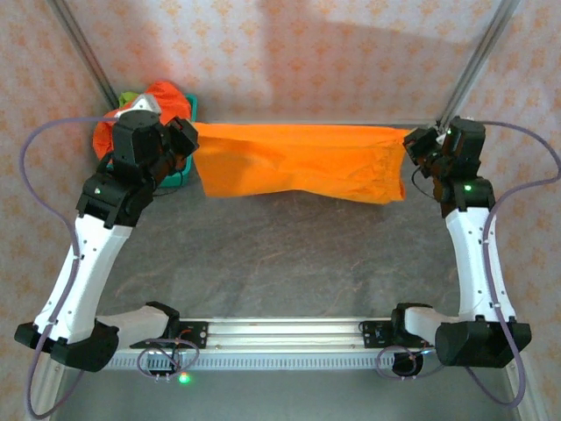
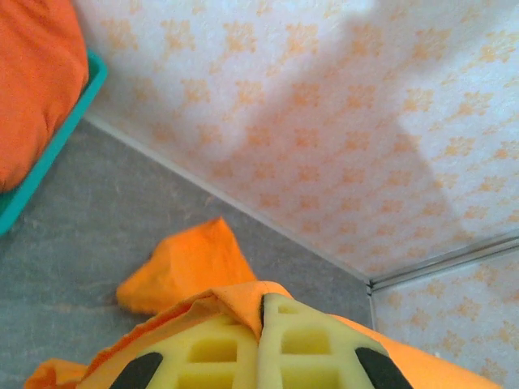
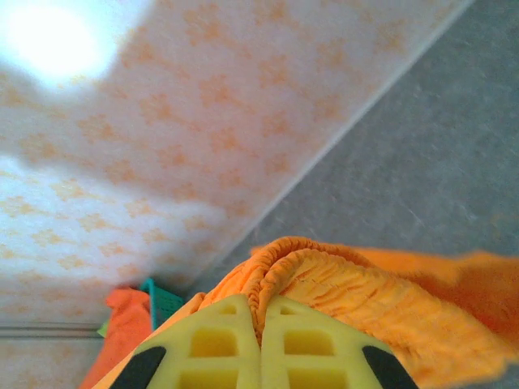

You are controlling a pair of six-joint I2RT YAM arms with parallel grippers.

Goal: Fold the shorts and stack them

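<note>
1. Top external view, upper left: left gripper is closed on one end of the orange shorts
2. Upper middle: the orange shorts hang stretched, long axis running left to right
3. Upper right: right gripper is pinched tight on the gathered waist end, so each arm is nearest its own end

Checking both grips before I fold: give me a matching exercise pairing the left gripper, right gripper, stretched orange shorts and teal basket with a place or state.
Things:
1. left gripper
2. right gripper
3. orange shorts
4. teal basket

Place or state:
A. in the far left corner
B. shut on the gathered waistband
C. stretched between both grippers
D. shut on a smooth fabric edge

Pairs: 1-D, 2-B, 3-C, 4-A
</note>
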